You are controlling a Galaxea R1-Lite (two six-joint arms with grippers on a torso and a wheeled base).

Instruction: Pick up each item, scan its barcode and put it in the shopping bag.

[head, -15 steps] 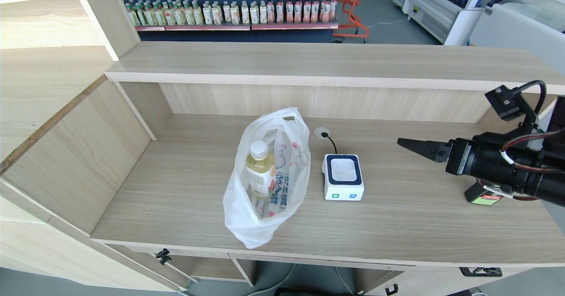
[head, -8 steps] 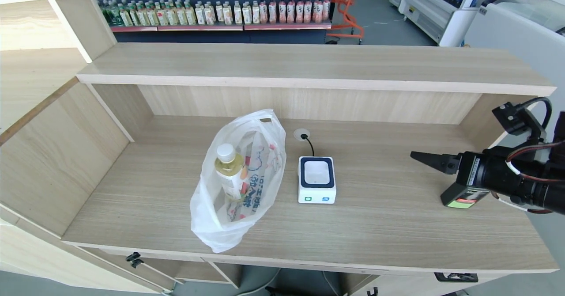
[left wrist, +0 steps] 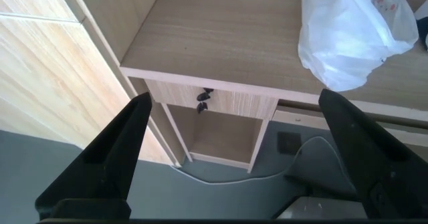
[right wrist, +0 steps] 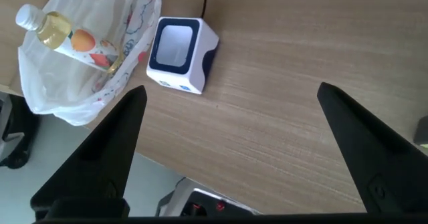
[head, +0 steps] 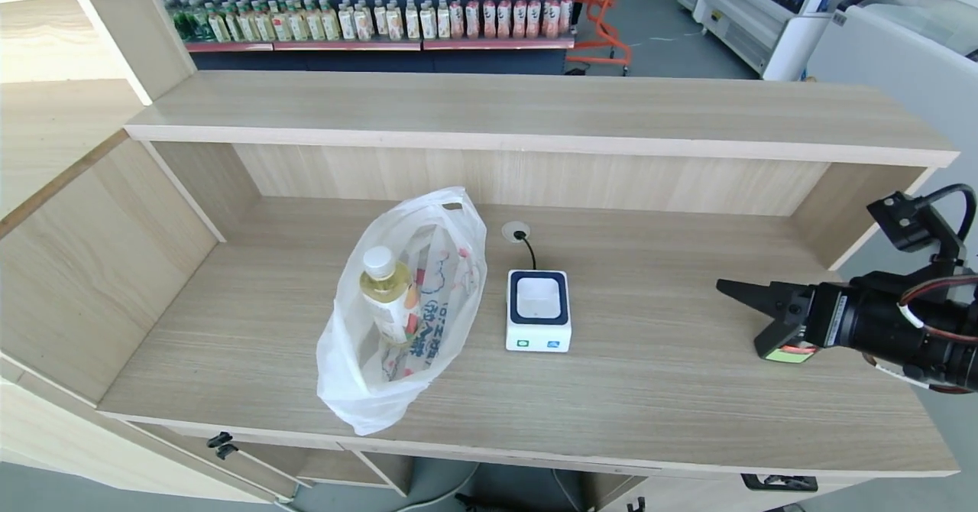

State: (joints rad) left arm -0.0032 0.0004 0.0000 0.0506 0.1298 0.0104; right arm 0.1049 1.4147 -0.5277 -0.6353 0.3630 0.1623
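Head view: wood counter [head: 649, 397]. On it the bag [head: 344, 374] lies w/ a bottle [head: 386, 298] inside and the scanner [head: 538, 309] just beside it. Your right gripper [head: 739, 317] hovers near the counter's right end, fingers spread, empty. A green-red item [head: 791, 354] peeks from under it, mostly hidden. You can't tell its shape or barcode side. Risk, as I judge it: a blind pinch could nudge it off the right end.

Left wrist view: your left gripper [left wrist: 234, 95] is spread wide, empty, out past the counter's front edge. The bag's bottom sits near that edge, so added weight may slide it off.

Right wrist view: fingers wide apart over the counter, w/ scanner, bag and bottle beyond. The bag mouth looks floppy, so a drop could miss.
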